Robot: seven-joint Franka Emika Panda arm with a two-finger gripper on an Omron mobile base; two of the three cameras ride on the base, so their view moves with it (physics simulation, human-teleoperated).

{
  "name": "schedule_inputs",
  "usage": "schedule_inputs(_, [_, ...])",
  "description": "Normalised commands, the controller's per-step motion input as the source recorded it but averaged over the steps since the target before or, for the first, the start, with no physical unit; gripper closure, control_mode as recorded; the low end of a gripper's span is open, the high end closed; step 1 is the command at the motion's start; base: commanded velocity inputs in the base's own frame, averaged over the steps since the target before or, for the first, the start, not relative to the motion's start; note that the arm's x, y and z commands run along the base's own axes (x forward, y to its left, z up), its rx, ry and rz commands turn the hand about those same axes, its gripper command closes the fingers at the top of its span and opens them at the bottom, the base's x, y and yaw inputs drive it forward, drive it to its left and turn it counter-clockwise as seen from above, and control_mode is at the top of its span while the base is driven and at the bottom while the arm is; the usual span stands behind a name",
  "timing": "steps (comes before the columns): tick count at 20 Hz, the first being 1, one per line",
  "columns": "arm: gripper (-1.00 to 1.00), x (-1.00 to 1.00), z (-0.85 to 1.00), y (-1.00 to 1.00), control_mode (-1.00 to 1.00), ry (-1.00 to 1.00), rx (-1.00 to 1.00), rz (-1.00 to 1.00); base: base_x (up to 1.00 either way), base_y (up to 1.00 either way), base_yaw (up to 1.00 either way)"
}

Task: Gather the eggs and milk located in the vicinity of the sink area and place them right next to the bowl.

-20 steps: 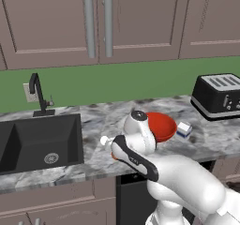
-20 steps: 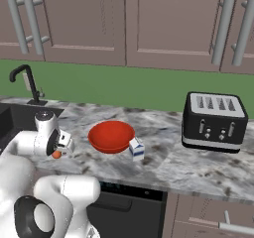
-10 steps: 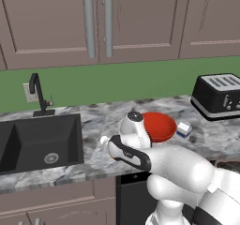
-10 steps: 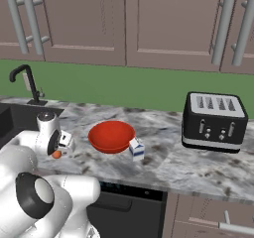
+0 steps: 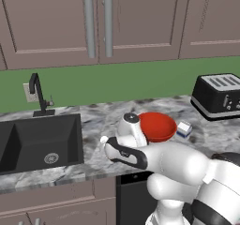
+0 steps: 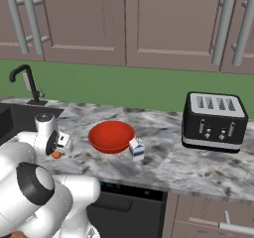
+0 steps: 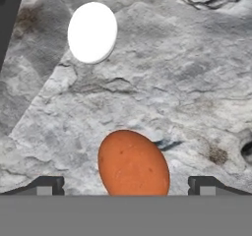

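The arm has sunk low over the orange-brown egg.
The gripper fingers are spread wide around it, so grabbing looks next; the white egg waits nearby.

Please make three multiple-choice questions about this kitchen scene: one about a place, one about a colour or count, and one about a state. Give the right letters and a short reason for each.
1. Where does the milk carton stand?
A. inside the sink
B. beside the red bowl
C. on top of the toaster

2. How many eggs lie on the counter in the hand view?
A. one
B. two
C. four

3. How is the claw now?
A. open, tips on either side of the orange-brown egg
B. shut on the white egg
C. shut on the carton

Answers:
1 B: in the right base view the carton stands next to the bowl.
2 B: a white egg and an orange-brown one are there.
3 A: the two tips stand wide apart with the orange-brown egg between them.
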Motion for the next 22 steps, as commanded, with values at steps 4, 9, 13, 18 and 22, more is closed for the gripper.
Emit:
schedule_inputs(4, [-1.00, 0.00, -0.19, 0.00, -1.00, 0.00, 0.00, 0.00, 0.00, 0.00, 0.00])
schedule_inputs(9, [-1.00, 0.00, -0.28, 0.00, -1.00, 0.00, 0.00, 0.00, 0.00, 0.00, 0.00])
schedule_inputs(13, [1.00, 0.00, -0.28, 0.00, -1.00, 0.00, 0.00, 0.00, 0.00, 0.00, 0.00])
schedule_inputs(18, [1.00, 0.00, -0.20, 0.00, -1.00, 0.00, 0.00, 0.00, 0.00, 0.00, 0.00])
schedule_inputs(22, [1.00, 0.00, 0.00, 0.00, -1.00, 0.00, 0.00, 0.00, 0.00, 0.00, 0.00])
